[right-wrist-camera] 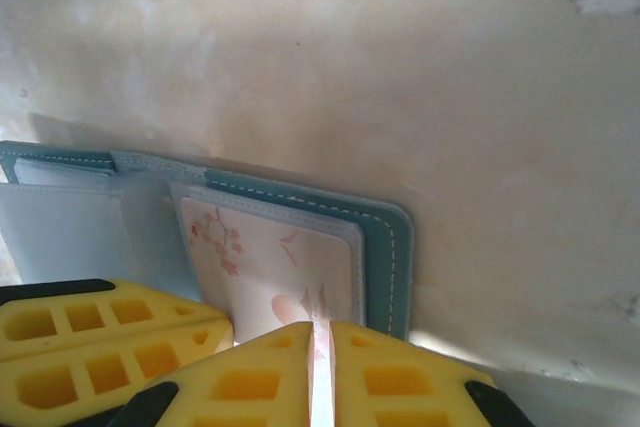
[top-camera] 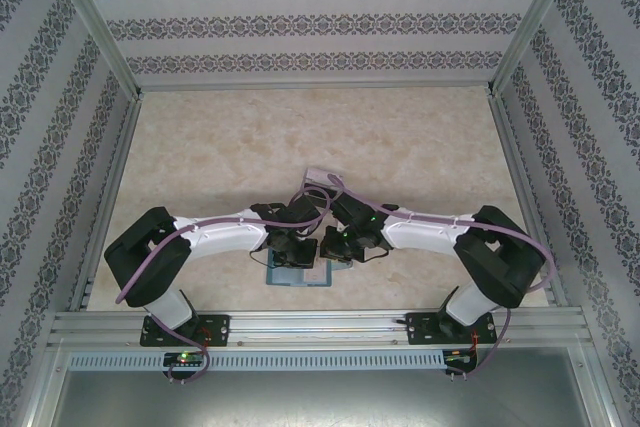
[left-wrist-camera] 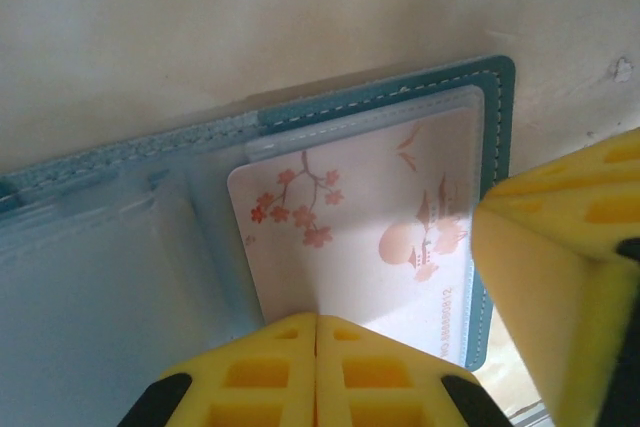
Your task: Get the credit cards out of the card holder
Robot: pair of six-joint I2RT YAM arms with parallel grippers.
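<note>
Right wrist view: right gripper (right-wrist-camera: 322, 335) jaws part open at the pale pink blossom-printed card (right-wrist-camera: 265, 259) by its near edge, teal-blue folding wallet (right-wrist-camera: 386, 239) straight ahead; left gripper (left-wrist-camera: 316, 325) shut alongside.

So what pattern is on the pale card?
Credit card: reddish blossoms and a pagoda on white; left wrist view.

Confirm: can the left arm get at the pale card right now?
Probably yes: the left end effector, shut, sits right at the pale card's near edge; the right end effector stands beside it near the card holder's rim, leaving that edge free.
</note>
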